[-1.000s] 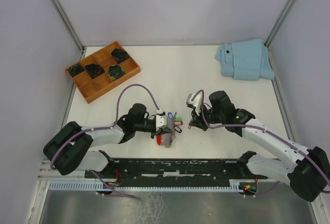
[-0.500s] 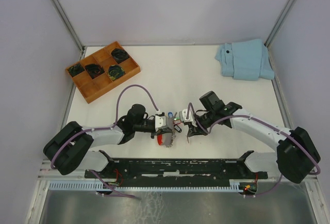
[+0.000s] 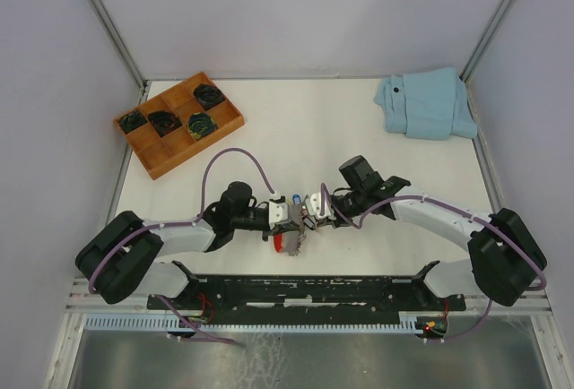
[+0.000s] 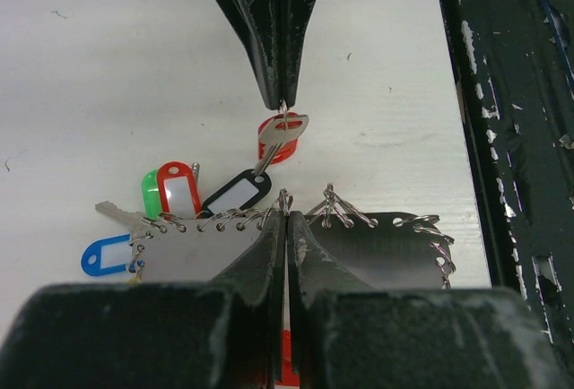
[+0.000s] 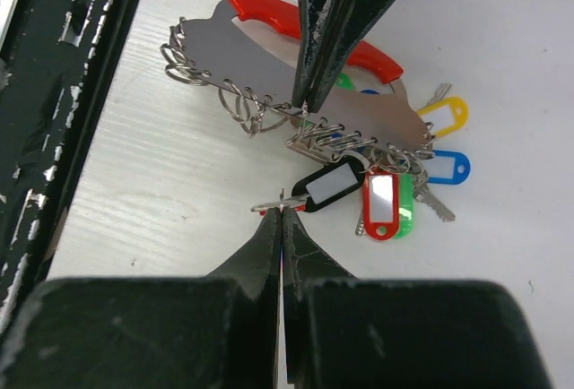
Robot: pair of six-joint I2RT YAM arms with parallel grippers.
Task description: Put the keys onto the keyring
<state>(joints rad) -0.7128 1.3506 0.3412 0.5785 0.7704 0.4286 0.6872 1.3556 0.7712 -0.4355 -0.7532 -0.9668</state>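
Note:
The keyring (image 4: 377,250) is a grey plate edged with small wire rings, with a red curved band (image 5: 296,20). It is held above the table near the front edge. My left gripper (image 4: 287,215) is shut on one of its rim rings. Red (image 5: 381,199), green (image 5: 405,214), black (image 5: 327,185), blue (image 5: 448,167) and yellow (image 5: 444,116) tags hang from it, and a silver key (image 4: 121,216) is beside them. My right gripper (image 5: 282,211) is shut on a silver key (image 4: 283,133) that has red plastic behind it, and holds it a short way from the rim. From above, both grippers (image 3: 296,225) (image 3: 308,218) meet tip to tip.
A wooden tray (image 3: 170,158) at the back left holds dark coiled items (image 3: 201,124). A light blue cloth (image 3: 426,104) lies at the back right. The black rail (image 3: 305,289) runs along the front edge, just in front of both grippers.
My right arm has swung left with its key, from a gap apart to tip to tip with my left gripper. The left gripper and keyring have stayed in place.

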